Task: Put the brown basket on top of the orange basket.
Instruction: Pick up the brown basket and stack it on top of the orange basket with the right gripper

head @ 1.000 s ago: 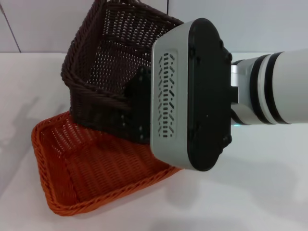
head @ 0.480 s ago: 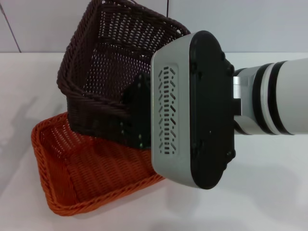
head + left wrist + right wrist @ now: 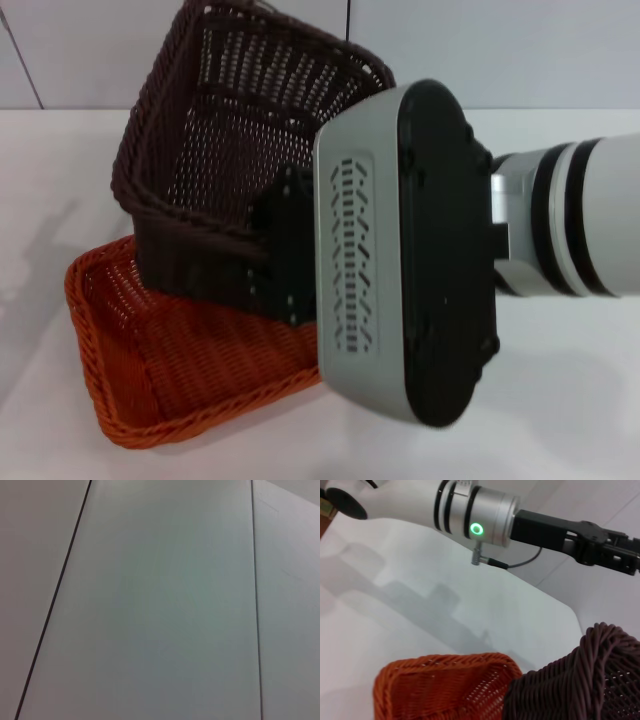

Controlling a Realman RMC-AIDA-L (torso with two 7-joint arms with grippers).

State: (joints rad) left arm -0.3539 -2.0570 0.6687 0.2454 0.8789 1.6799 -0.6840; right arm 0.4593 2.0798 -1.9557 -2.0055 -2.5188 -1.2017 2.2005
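I hold right gripper [image 3: 285, 250] at brown basket [image 3: 240, 130] rim; grip state untellable | basket tilted, over orange basket [image 3: 170, 370] far edge

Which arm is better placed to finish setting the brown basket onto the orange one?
Right. The right gripper is at the brown basket, tilted over the orange basket; the left arm is away from both baskets.

A plain white desk [image 3: 560, 400] spreads across the head view. Behind it, toward twelve o'clock, stands a pale tiled wall [image 3: 520, 50] with thin dark seams.
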